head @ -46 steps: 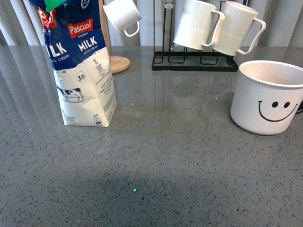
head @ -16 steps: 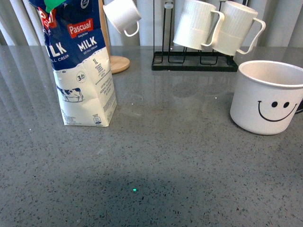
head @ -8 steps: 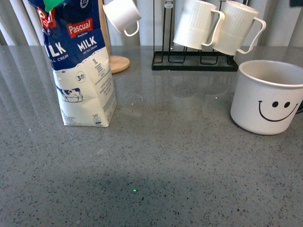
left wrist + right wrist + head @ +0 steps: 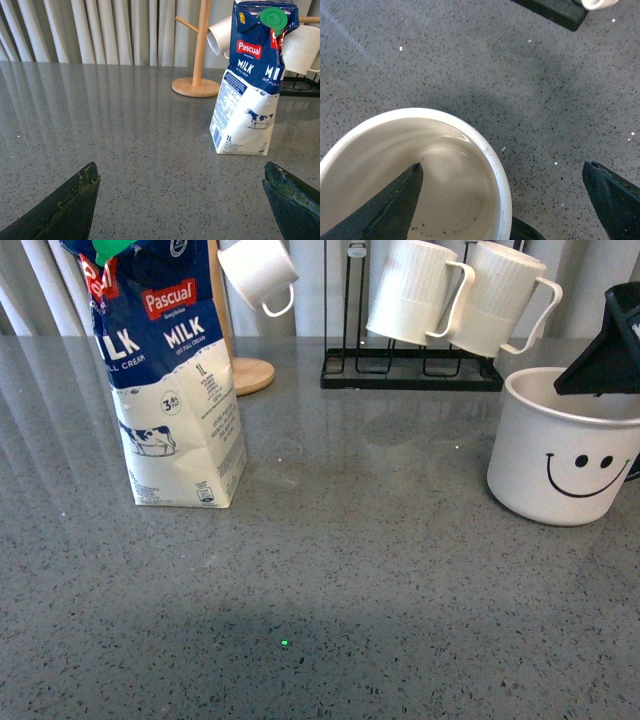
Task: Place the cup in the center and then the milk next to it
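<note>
The cup (image 4: 560, 455), off-white with a black smiley face, stands at the right of the grey counter; its black handle barely shows at the frame's right edge. My right gripper (image 4: 608, 352) hangs open just above its rim. In the right wrist view the gripper (image 4: 502, 172) straddles the cup's rim (image 4: 497, 165), one finger over the cup's empty inside, the other over the counter. The milk (image 4: 168, 370), a blue-and-white Pascual carton with a green cap, stands upright at the left. My left gripper (image 4: 182, 175) is open and empty, low over the counter, with the milk (image 4: 252, 80) ahead of it.
A black rack (image 4: 410, 370) with two white ribbed mugs (image 4: 415, 290) stands at the back, well behind the cup and to its left. A wooden mug tree (image 4: 245, 370) with a small white cup (image 4: 258, 272) stands behind the milk. The grey speckled counter (image 4: 340, 540) stretches between milk and cup.
My right gripper has come into the front view from the upper right, down to just above the cup's rim. The cup and the milk have not moved.
</note>
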You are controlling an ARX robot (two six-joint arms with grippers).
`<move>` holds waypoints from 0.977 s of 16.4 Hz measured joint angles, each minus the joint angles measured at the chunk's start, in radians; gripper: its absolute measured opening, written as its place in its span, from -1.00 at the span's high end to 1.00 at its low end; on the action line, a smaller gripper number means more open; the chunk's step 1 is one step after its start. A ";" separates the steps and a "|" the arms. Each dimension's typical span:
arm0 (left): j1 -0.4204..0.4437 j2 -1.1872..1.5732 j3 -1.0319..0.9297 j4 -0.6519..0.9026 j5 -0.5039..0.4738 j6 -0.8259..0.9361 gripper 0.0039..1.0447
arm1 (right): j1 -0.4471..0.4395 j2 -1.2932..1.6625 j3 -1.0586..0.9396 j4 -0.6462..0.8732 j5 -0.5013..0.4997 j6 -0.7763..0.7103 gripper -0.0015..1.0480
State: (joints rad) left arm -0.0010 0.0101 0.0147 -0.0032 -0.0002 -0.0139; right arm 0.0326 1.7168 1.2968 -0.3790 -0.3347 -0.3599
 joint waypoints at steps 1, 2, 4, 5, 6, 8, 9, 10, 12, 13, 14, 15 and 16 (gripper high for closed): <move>0.000 0.000 0.000 0.000 0.000 0.000 -0.88 | 0.000 0.011 0.000 -0.009 -0.007 -0.010 -0.77; 0.000 0.000 0.000 0.000 0.000 0.000 -0.88 | 0.000 0.015 0.000 -0.014 -0.017 -0.026 -0.53; 0.000 0.000 0.000 0.000 0.000 0.000 -0.88 | 0.000 0.015 0.000 -0.017 -0.029 -0.038 -0.11; 0.000 0.000 0.000 0.000 0.000 0.000 -0.88 | 0.000 0.016 0.000 -0.017 -0.029 -0.039 0.10; 0.000 0.000 0.000 0.000 0.000 0.000 -0.88 | 0.000 0.016 0.000 -0.018 -0.029 -0.039 0.31; 0.000 0.000 0.000 0.000 0.000 0.000 -0.88 | 0.000 0.016 0.000 -0.021 -0.029 -0.039 0.70; 0.000 0.000 0.000 0.000 0.000 0.000 -0.88 | 0.000 0.016 0.000 -0.022 -0.030 -0.033 0.89; 0.000 0.000 0.000 0.000 0.000 0.000 -0.88 | 0.000 0.016 0.001 -0.021 -0.037 -0.026 0.93; 0.000 0.000 0.000 0.000 0.000 0.000 -0.88 | 0.001 0.012 0.008 -0.033 -0.045 -0.014 0.93; 0.000 0.000 0.000 0.000 0.000 0.000 -0.88 | 0.004 0.009 0.012 -0.040 -0.052 -0.004 0.93; 0.000 0.000 0.000 0.000 0.000 0.000 -0.88 | 0.015 0.008 0.023 -0.045 -0.051 0.006 0.93; 0.000 0.000 0.000 0.000 0.000 0.000 -0.88 | 0.029 0.008 0.034 -0.048 -0.052 0.017 0.93; 0.000 0.000 0.000 0.000 0.000 0.000 -0.88 | 0.054 0.007 0.045 -0.047 -0.052 0.032 0.93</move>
State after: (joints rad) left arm -0.0010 0.0101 0.0147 -0.0036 -0.0002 -0.0139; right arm 0.0868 1.7237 1.3418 -0.4263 -0.3870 -0.3283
